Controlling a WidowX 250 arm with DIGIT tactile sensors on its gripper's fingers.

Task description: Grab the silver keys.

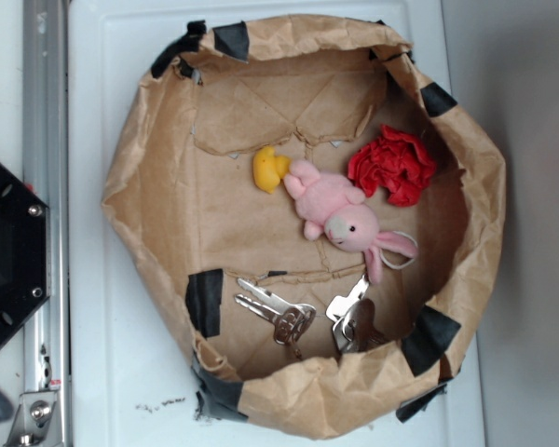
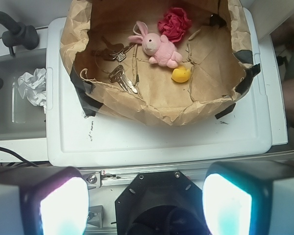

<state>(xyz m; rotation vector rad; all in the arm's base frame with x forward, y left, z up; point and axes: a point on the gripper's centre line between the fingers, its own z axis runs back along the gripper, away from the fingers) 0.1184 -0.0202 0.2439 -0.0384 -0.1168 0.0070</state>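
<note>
Two bunches of silver keys lie in the brown paper bin. One bunch is near the front left, the other bunch, with a darker key, is to its right. In the wrist view they show as one bunch near the bin's front wall and another bunch further back. My gripper is open and empty, high above the robot's black base, well short of the bin. Its two glowing fingertips stand wide apart. The gripper is not in the exterior view.
In the bin also lie a pink plush bunny, a red paper ball and a small yellow toy. The bin stands on a white lid. A side tray holds crumpled white paper. The black base is at left.
</note>
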